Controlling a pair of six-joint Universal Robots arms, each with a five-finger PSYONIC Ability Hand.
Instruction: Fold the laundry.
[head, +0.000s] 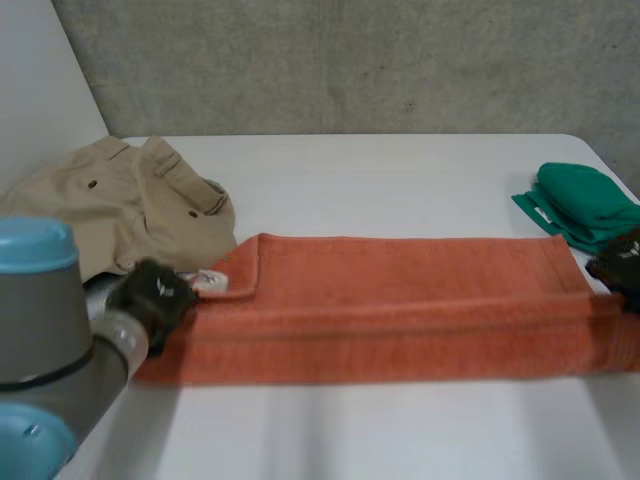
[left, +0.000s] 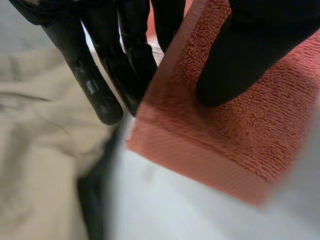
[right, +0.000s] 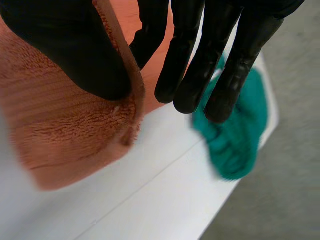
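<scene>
Your left hand (left: 260, 45) has its thumb pressed on top of one corner of the long orange terry towel (head: 400, 310), with the fingers (left: 100, 95) running under the hem, so the corner is pinched. Your right hand (right: 70, 50) does the same at the opposite end: the thumb is on the pile, the fingers (right: 200, 75) are on the other side, and the towel's edge is caught between them.

The towel stretches across the white worktop (head: 400, 180) from one hand to the other. Its far edge lies flat, and a ridge runs along its length. This looks to me like the towel being swung to spread it out before folding, with both near corners gripped.

For the next move, carry both corners up at the same height and pace so the whole towel comes off the worktop. Keep the cloth taut between the hands, and let go only once it lies flat.

The count is one orange towel in hand, one crumpled beige buttoned garment (head: 120, 200) beside your left hand, waiting its turn, and one folded green cloth (head: 585, 200) near your right hand, apparently finished.
</scene>
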